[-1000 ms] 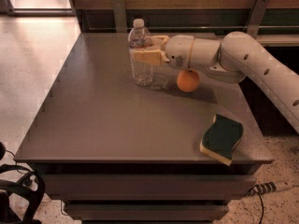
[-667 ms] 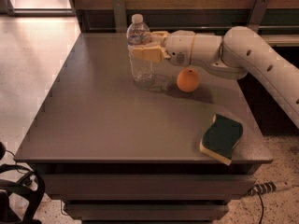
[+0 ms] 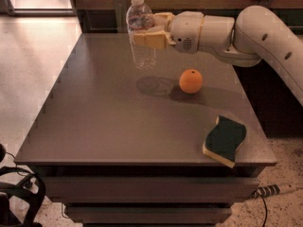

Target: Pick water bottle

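Nearest me, at about four o'clock on the dark grey rectangular table [image 3: 94, 126], the dark green sponge with a yellow underside [image 3: 225, 140] lies by the near right corner, where it lay a second ago. Further in, at roughly one o'clock from the table's middle, the round orange fruit [image 3: 191, 81] also sits in the same spot, untouched. Just at its nine o'clock is a soft round shadow [image 3: 156, 85], and that marks the change. The small clear ribbed plastic water bottle with a white cap [image 3: 143, 56] stood on the tabletop a second ago. Now its base hangs clear above that shadow, toward twelve o'clock at the far side of the table. My gripper [image 3: 147, 30] comes in from three o'clock, the beige fingers [image 3: 147, 39] clamped around the bottle's upper body below the cap. The bottle hangs upright and looks steady. I judge the pick essentially done: the lift has started and the bottle is off the surface. What remains, I think, is to hold the squeeze firm, since thin ribbed plastic can flex and slip.
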`<move>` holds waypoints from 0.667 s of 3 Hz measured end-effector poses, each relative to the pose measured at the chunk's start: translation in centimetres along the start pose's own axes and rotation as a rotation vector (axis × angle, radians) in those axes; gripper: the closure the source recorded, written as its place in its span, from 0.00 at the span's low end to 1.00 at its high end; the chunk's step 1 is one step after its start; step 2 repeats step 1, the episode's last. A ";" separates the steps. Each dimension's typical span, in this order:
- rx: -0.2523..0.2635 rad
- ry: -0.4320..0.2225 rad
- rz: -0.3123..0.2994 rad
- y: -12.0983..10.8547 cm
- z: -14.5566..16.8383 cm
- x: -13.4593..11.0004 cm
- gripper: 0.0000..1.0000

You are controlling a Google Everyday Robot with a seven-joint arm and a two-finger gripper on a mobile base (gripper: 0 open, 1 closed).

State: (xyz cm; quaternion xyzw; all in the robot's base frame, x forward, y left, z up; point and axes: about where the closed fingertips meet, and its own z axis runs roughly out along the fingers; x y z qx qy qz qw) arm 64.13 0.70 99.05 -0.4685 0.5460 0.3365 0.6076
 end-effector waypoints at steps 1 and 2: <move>-0.002 0.000 -0.047 0.2 -0.3 -2.1 1.00; -0.002 0.000 -0.047 0.2 -0.3 -2.1 1.00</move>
